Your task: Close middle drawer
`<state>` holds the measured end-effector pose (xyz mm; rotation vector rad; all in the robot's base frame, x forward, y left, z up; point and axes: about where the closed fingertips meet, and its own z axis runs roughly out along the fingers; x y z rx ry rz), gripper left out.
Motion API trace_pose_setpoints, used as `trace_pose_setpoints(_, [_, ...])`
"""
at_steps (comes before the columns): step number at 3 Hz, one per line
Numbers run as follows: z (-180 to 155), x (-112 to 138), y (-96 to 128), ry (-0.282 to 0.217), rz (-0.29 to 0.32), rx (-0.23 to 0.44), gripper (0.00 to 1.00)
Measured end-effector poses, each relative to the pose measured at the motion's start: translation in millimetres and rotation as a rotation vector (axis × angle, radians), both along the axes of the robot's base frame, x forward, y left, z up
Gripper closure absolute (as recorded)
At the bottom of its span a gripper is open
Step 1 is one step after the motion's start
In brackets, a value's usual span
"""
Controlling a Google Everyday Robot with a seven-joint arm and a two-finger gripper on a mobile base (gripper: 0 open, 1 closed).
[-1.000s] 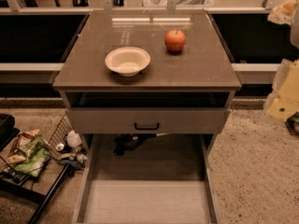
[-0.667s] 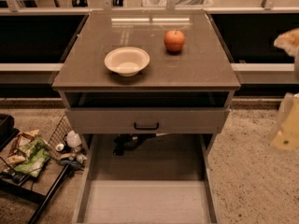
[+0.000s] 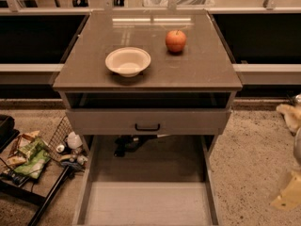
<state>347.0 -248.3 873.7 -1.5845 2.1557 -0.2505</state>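
The middle drawer (image 3: 147, 202) is pulled far out toward me as a long shallow tray. Its front and handle are cut off by the bottom edge of the view. A small black object (image 3: 123, 146) lies at the tray's shaded back. Above it, the uppermost drawer front (image 3: 108, 121) with its black bar handle (image 3: 147, 126) stands slightly out, with a dark gap behind it. My gripper (image 3: 288, 196) shows only as a pale blurred shape at the right edge, low down, to the right of the open tray and apart from it.
The cabinet top (image 3: 197, 69) holds a cream bowl (image 3: 128, 61) and a red apple (image 3: 175, 41). A wire basket (image 3: 61, 133) and snack packets (image 3: 29, 155) lie on the floor at the left. Speckled floor (image 3: 249, 159) lies at the right.
The pale arm parts at the right edge have dropped lower and moved further out of the view. The drawers, bowl and apple have not moved.
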Motion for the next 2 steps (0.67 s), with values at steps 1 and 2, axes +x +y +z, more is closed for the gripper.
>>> trace_pose_setpoints(1, [-103.6, -24.0, -21.6, 0.036, -0.018, 0.065, 0.00])
trace_pose_setpoints(2, [-103.6, -24.0, -21.6, 0.036, -0.018, 0.065, 0.00])
